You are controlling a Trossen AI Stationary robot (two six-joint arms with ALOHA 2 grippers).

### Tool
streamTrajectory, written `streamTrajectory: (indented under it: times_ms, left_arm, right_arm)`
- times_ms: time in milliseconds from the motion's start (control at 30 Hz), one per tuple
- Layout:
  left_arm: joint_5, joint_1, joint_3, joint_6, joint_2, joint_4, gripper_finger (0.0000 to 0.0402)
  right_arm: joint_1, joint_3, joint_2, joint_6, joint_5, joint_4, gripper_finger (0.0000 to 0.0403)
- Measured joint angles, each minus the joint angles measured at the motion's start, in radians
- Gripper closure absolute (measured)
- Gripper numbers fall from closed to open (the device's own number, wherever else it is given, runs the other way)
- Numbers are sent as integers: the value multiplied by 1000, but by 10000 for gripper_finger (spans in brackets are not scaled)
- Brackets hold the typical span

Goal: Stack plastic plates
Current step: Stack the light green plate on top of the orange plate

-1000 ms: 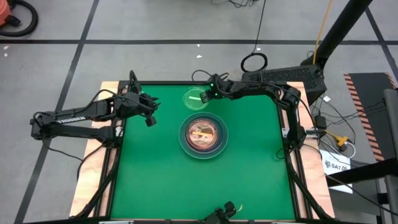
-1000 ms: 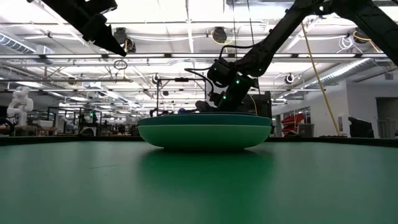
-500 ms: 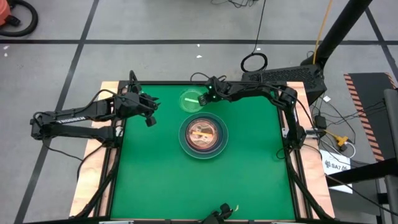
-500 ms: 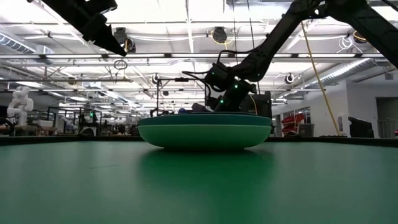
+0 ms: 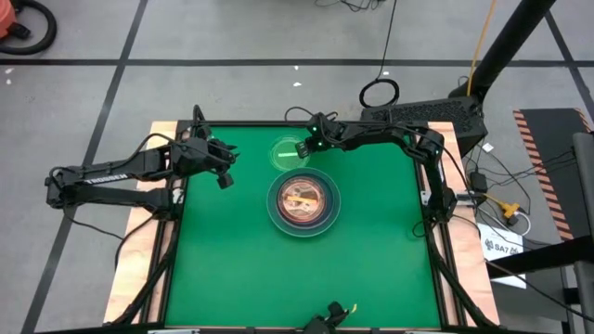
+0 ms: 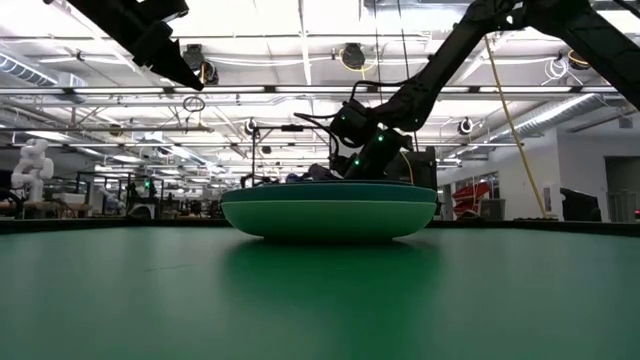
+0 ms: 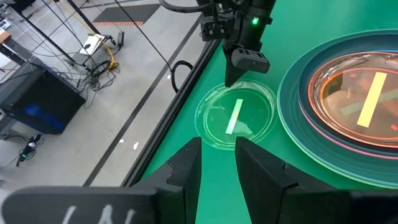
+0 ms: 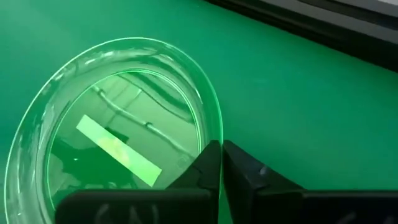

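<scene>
A small translucent green plate [image 5: 288, 153] with a pale stick-like mark lies flat on the green table, far of centre. My right gripper [image 5: 304, 147] is shut on its rim. At the table's middle stands a stack of plates [image 5: 303, 202]: large teal ones [image 6: 328, 208] below, pink and amber smaller ones [image 7: 367, 102] on top. My left gripper [image 5: 223, 176] hangs open above the table's left part, left of the stack, with nothing between its fingers [image 7: 186, 163]. My right gripper pinches the small green plate's rim [image 8: 216, 138] between its two fingers [image 8: 239, 167], on the side of the plate toward the table's right edge. The fingers slant down from the far right. The plate's bottom seems to lie on the table.
The table's black frame [image 5: 278, 124] runs just behind the small plate. A cable loop [image 5: 379, 92] lies on the floor beyond the table. The green surface in front of the stack and to its right lies bare.
My right gripper has moved a little toward the table's near edge and lower, down at the small green plate. The plate has slid slightly toward the left edge. My left arm has kept still.
</scene>
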Motion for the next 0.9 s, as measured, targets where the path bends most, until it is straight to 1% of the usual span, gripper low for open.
streamTrajectory:
  times_ms: [167, 333, 567, 600, 667, 767, 833, 900]
  left_arm:
    - [0, 0, 0, -2, 0, 0, 295]
    - [0, 0, 0, -7, 0, 0, 295]
    - [0, 0, 0, -14, 0, -1, 295]
    - [0, 0, 0, -15, 0, -1, 295]
    - [0, 0, 0, -19, 0, -1, 295]
    - [0, 0, 0, -24, 0, -1, 295]
    - [0, 0, 0, -24, 0, -1, 295]
    - [0, 0, 0, -25, 0, -1, 295]
  right_arm:
    - [-2, -1, -5, -7, -4, 42, 400]
    - [-19, -1, -57, -34, -8, 57, 401]
    - [-41, -1, -178, -82, -123, 67, 402]
    - [-41, -1, -196, -86, -146, 66, 402]
    - [-41, -1, -231, -92, -226, 55, 402]
    - [-29, -1, -281, -109, -397, 0, 402]
    - [-8, 0, -310, -139, -498, -77, 402]
    - [22, 0, -334, -182, -565, -198, 402]
